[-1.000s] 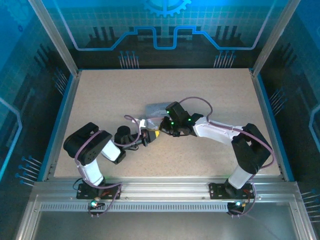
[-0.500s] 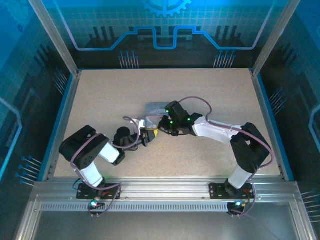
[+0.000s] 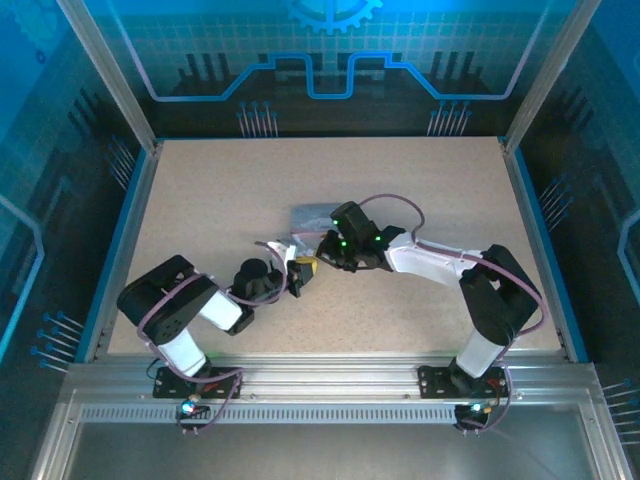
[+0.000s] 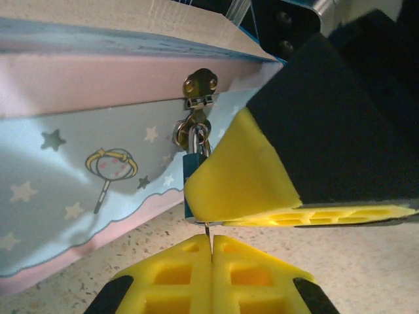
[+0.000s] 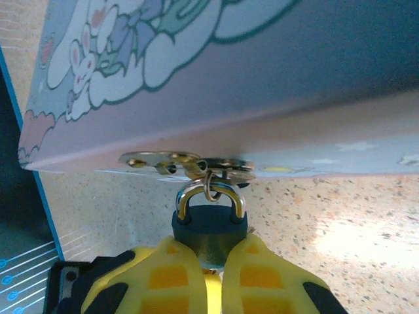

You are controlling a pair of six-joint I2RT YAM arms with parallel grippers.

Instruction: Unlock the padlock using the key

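Reaching in from the near edge of the tabletop (image 3: pixel 200 190), the two arms bring their claws together just short of its middle, the left one from the left and the right one from the right.

In the left wrist view, the left gripper (image 4: pixel 211 245) has its yellow fingers pressed flat against each other. They pinch the key (image 4: pixel 207 231), a thin metal sliver standing up out of the seam between them. The key's tip reaches the underside of the padlock (image 5: pixel 209 226). Whether it has entered the keyhole cannot be told, because one of the right claw's yellow pads covers most of the lock from this side.

In the right wrist view, the right gripper (image 5: pixel 211 256) is closed on the padlock's dark-blue body, one pad on each side, and holds it hanging upright. Just beyond, the silver shackle (image 5: pixel 211 195) is closed and threaded through the ring of the brass hasp (image 5: pixel 186 160).

The hasp sits on the near wall of the tin (image 5: pixel 196 72), a pale blue and pink box printed with stars and a cartoon rabbit. The tin rests on the tabletop just past both claws, near its centre.
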